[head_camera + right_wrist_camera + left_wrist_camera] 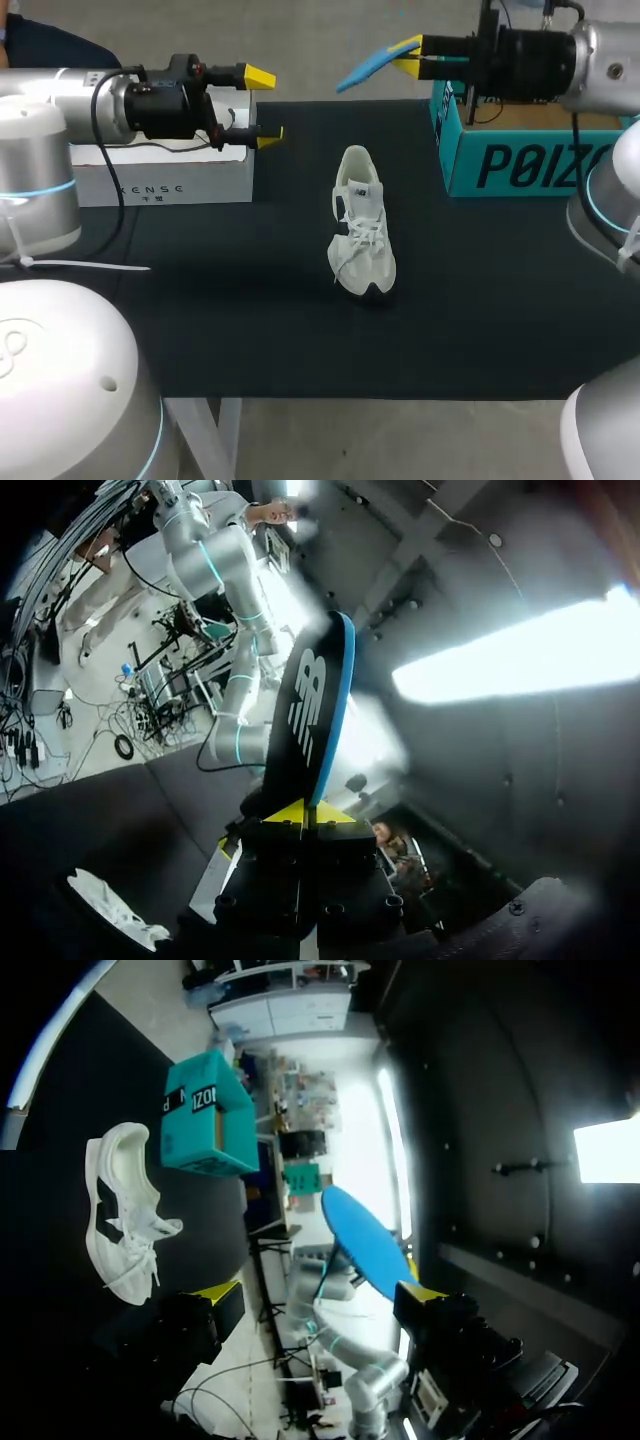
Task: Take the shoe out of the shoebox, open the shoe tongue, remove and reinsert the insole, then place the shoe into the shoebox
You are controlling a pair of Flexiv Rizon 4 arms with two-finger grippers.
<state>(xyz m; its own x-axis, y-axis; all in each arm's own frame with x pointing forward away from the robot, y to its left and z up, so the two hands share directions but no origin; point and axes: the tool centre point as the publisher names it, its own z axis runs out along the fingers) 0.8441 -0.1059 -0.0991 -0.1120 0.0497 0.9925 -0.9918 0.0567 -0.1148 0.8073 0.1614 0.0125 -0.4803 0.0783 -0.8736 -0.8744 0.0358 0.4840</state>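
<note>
Right gripper clamped on 1 end of blue insole, raised beside teal shoebox. Left gripper fingers apart, empty, over white box. White shoe sits mid-table, well apart from both. Insole likely light, thin, floppy: pinch at end, support while feeding into shoe.

The teal shoebox runs off the head view's right edge, its top hidden behind the right arm. The left arm covers much of the white box; its inside cannot be seen.
</note>
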